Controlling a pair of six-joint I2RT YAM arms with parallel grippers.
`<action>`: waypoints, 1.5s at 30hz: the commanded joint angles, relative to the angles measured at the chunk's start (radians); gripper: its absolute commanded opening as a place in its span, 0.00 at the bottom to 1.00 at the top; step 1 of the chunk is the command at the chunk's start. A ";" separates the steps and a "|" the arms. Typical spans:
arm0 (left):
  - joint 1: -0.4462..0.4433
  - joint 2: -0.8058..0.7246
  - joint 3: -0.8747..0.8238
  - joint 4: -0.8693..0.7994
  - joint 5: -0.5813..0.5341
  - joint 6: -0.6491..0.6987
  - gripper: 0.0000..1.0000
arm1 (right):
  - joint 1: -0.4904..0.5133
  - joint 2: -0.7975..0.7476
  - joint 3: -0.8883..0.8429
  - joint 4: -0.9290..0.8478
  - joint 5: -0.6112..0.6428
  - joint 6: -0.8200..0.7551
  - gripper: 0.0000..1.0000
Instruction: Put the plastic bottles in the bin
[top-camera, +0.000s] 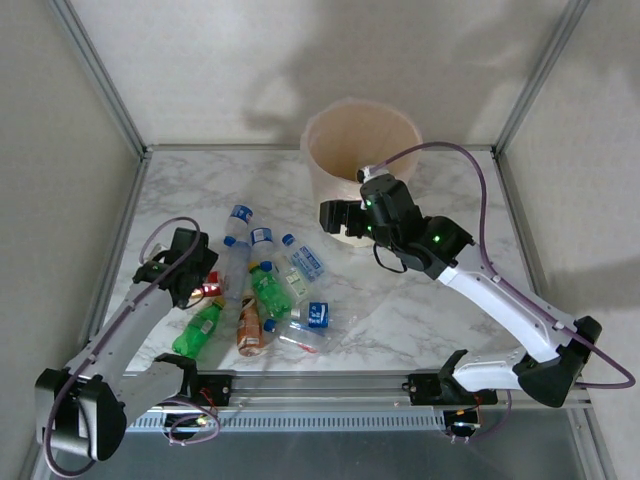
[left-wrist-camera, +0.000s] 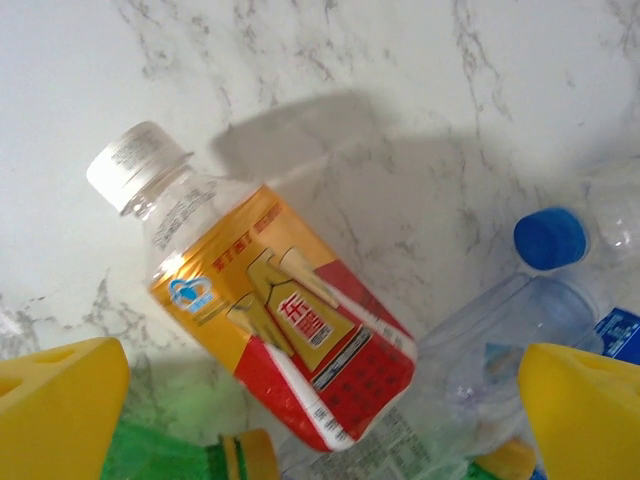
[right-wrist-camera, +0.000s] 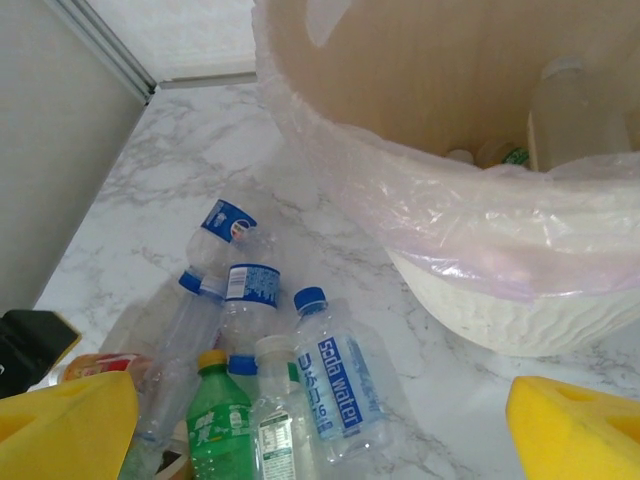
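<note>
Top external: bin (top-camera: 330, 150) stands at the back centre of the marble table (top-camera: 430, 310). The plastic bottles (top-camera: 262, 288) lie in a loose pile on the table, front-left of the bin and apart from it. They are clear ones with blue caps, green ones, and one orange-brown one at the near edge. Left gripper (top-camera: 200, 287) is low over the left edge of the pile. Right gripper (top-camera: 335, 215) is at the bin's near side, up by the wall.

Left wrist: yellow fingers (left-wrist-camera: 60, 410) are spread wide at the two lower corners, with nothing clamped. Between them, flat on the marble, lies an orange-and-red labelled bottle (left-wrist-camera: 280, 330) with its white cap (left-wrist-camera: 130, 165) pointing up-left. A green bottle (left-wrist-camera: 160, 440) touches its lower-left side. A clear bottle (left-wrist-camera: 520, 330) lies at its right, and a blue cap (left-wrist-camera: 550, 238) is just beyond that.

Right wrist: fingers (right-wrist-camera: 575, 430) are spread wide and empty. The bin rim with its pinkish liner (right-wrist-camera: 480, 220) is close at upper right. At least one clear bottle (right-wrist-camera: 575, 110) is inside against the wall. Something small lies lower inside, but I can't tell what. On the table left of the bin are a "Soda water" bottle (right-wrist-camera: 335, 385), a yellow-capped green bottle (right-wrist-camera: 220, 425), and blue-labelled clear bottles (right-wrist-camera: 250, 285) bunched together.
</note>
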 joint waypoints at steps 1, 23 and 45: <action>0.035 0.032 -0.035 0.070 0.024 -0.029 0.99 | 0.019 -0.022 -0.031 0.044 -0.027 0.031 0.95; 0.159 0.308 -0.104 0.334 0.125 -0.012 0.95 | 0.107 0.061 0.000 0.029 -0.002 0.080 0.90; 0.148 0.160 0.030 0.244 0.115 0.075 0.66 | 0.110 0.010 0.001 0.049 0.027 0.091 0.82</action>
